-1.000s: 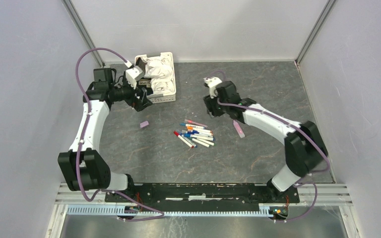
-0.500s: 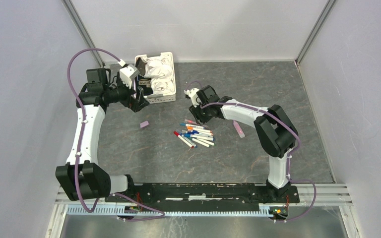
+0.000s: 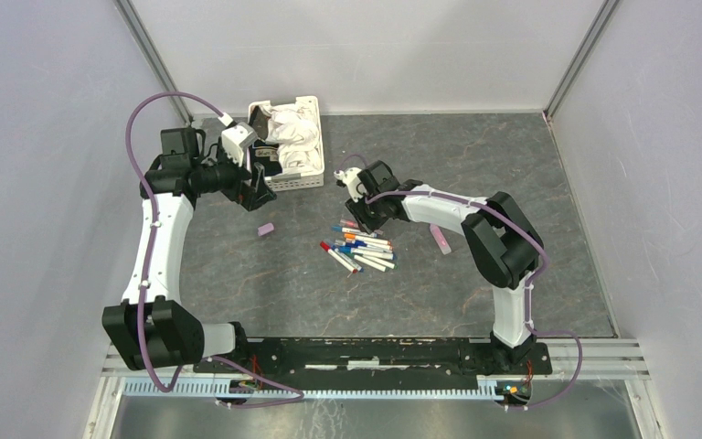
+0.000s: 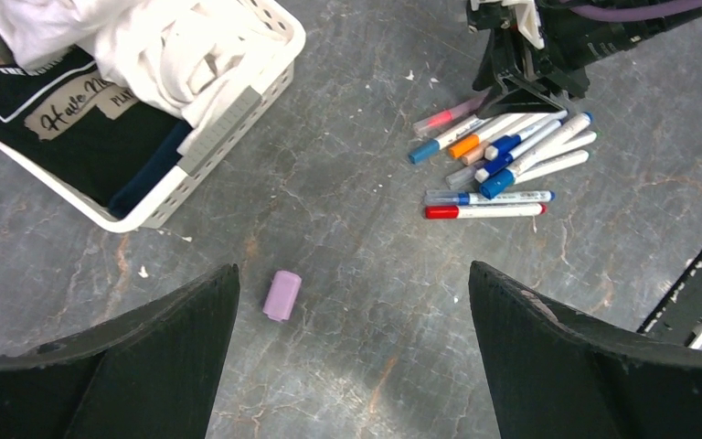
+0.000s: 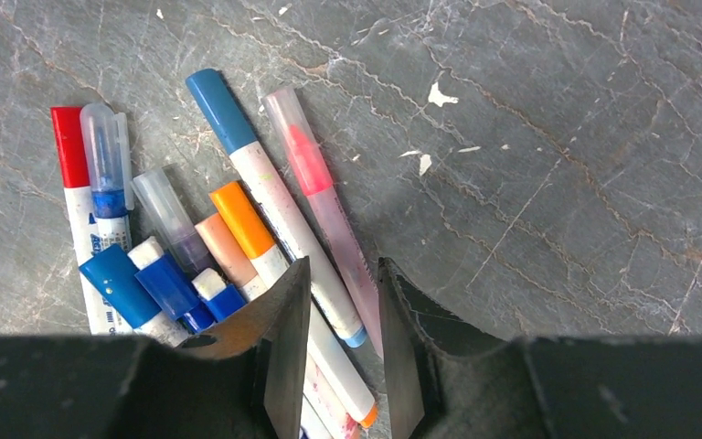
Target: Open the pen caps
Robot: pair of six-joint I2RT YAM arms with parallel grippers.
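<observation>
Top external view gives me the grey marbled worktop [image 3: 512, 183] with both arms reaching over it. At the far left stands a white slotted basket [image 3: 319, 137] with white cloth inside. The left hand [image 4: 352, 274] hangs just in front of this basket, above the worktop, its fingers wide apart and holding nothing. The right hand [image 5: 343, 265] is low at the far end of the pens [image 3: 361, 247], which lie in a loose heap near the middle. Its fingers are only a little apart, and a translucent pink pen [image 5: 324, 197] and two white barrels run in between them. I cannot tell if they press on any. The pen caps [image 5: 222, 110], blue, red and orange, sit on their pens. One lilac cap [image 4: 282, 295] lies alone, left of the heap.
</observation>
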